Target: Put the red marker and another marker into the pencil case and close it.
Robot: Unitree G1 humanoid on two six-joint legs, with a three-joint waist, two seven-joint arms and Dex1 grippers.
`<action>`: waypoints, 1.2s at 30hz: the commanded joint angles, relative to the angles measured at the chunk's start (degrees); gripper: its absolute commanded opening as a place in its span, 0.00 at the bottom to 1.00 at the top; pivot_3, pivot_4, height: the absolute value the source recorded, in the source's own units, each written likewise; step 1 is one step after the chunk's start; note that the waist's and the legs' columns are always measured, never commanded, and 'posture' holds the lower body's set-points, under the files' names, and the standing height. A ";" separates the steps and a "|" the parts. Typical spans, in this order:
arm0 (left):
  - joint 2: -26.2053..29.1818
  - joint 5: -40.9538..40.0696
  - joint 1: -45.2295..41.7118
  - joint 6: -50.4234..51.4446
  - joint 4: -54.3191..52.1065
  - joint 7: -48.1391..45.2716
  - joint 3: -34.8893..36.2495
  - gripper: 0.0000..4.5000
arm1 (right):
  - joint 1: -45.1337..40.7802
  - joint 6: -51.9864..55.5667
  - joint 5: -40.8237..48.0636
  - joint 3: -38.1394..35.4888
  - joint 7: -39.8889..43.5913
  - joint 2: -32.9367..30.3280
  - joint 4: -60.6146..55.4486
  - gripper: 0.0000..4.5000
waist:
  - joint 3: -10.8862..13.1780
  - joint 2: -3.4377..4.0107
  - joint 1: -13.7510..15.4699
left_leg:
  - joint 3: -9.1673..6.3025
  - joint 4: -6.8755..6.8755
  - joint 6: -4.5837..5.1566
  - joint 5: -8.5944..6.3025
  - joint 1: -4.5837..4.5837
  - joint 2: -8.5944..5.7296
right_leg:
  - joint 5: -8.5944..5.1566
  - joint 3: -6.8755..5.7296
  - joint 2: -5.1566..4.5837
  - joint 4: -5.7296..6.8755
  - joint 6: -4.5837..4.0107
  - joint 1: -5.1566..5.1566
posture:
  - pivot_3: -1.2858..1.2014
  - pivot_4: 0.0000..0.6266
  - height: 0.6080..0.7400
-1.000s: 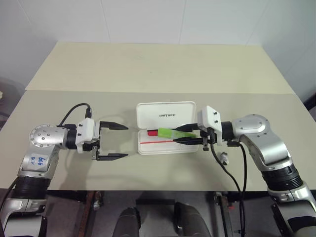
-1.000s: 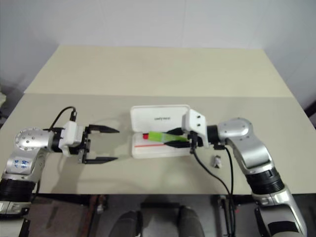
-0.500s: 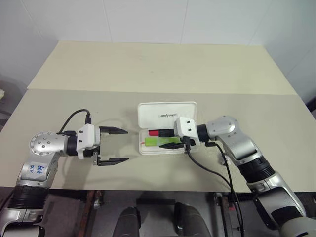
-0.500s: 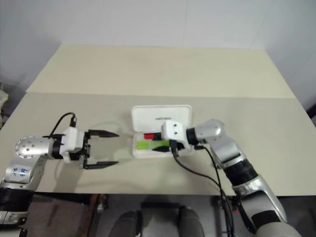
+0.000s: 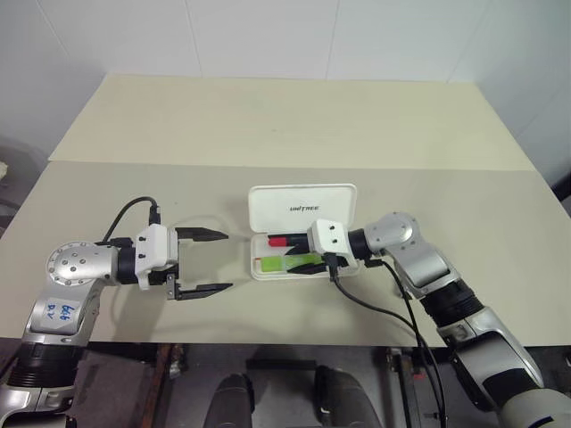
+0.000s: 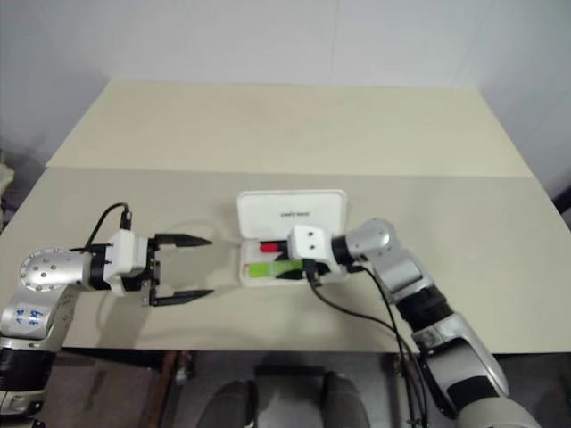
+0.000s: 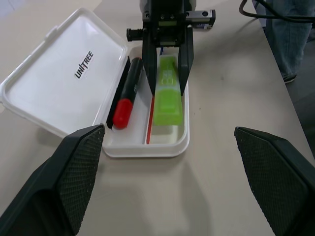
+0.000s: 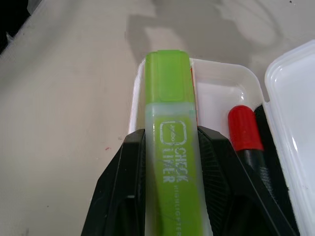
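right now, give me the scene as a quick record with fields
pencil case: open on the table, lid tipped back
red marker: lying in the tray on the lid side
green marker: low in the tray, pinched between the fingers
right gripper: shut on the green marker
left gripper: open, beside the case, holding nothing
left to do: let go of the marker, close the lid

A lab-like test room: bare beige tables (image 5: 268, 125) against plain white walls (image 5: 268, 36).
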 commanded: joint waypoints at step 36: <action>-8.09 0.64 -5.50 -2.97 4.63 -1.34 -7.15 1.00 | 38.16 34.04 21.69 -39.19 -28.91 -7.46 -48.31 0.99 | -0.01 -0.02 1.08 | 0.19 0.03 0.02 -0.19 0.04 0.04 | -0.02 -0.01 -0.02 -0.10 -0.01 -0.02 | 0.52 0.24 1.00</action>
